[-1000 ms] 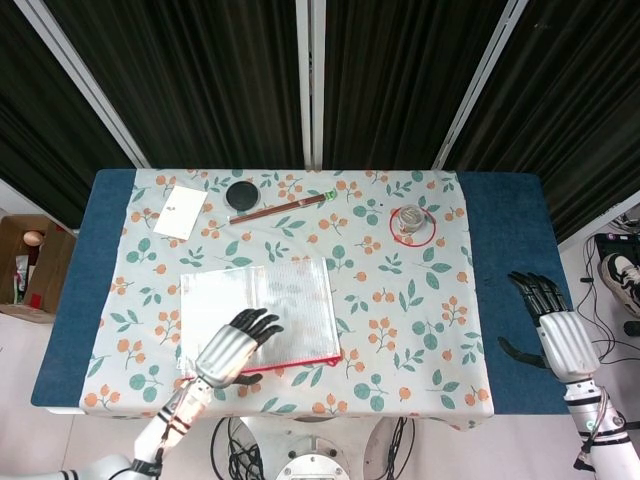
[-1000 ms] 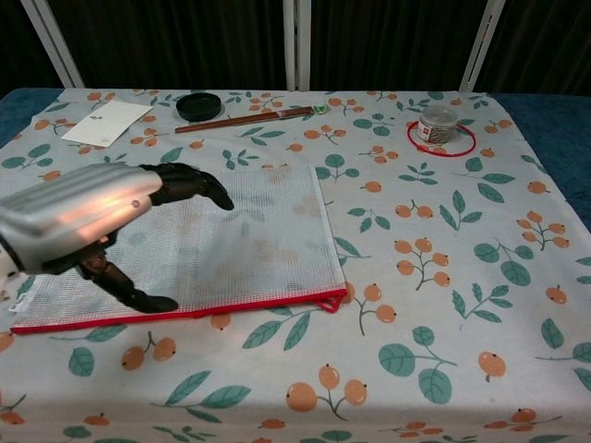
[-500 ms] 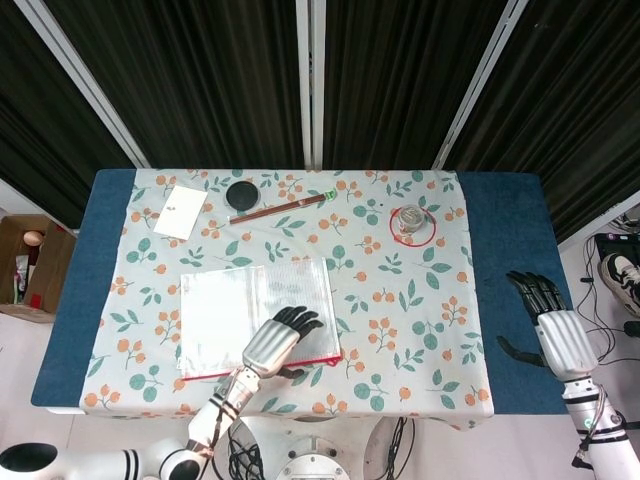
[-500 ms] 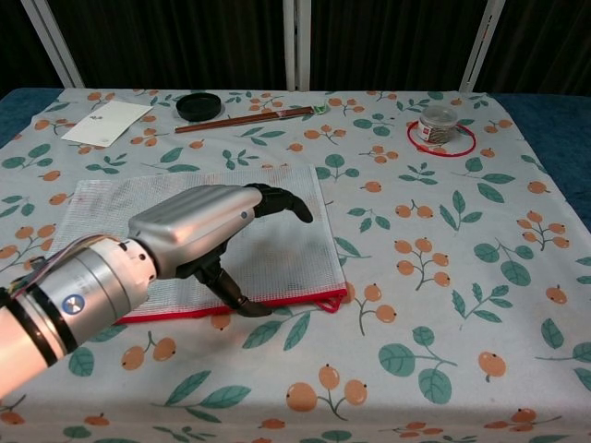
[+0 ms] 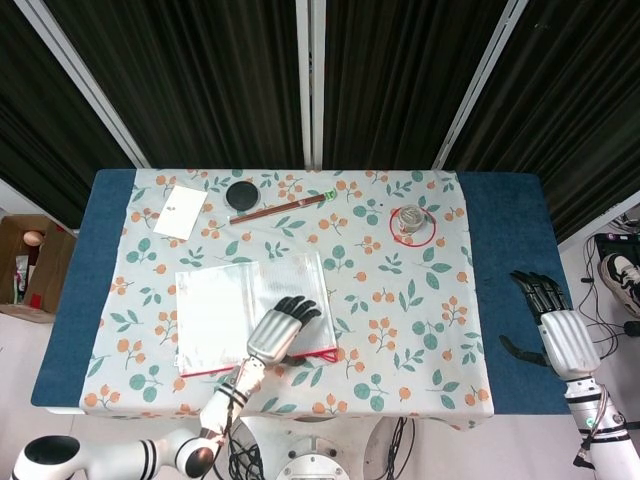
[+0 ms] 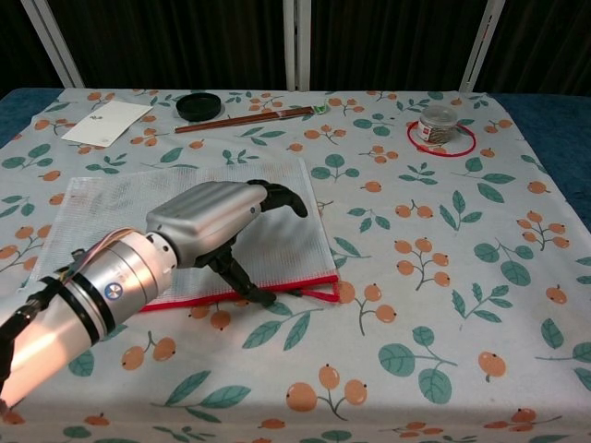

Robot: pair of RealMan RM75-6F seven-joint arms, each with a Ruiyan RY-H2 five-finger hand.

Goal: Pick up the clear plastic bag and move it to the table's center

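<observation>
Bag lies flat on the surface, left of centre. Your left hand sits at its red-edged near corner, fingers spread on top and thumb at the edge, apparently to pinch it. Right hand idles past the right edge, fingers apart, empty.

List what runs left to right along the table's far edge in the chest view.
White card → black lid → chopsticks → jar inside the red ring.

Left robot hand over the bag, table's near-left.
</observation>
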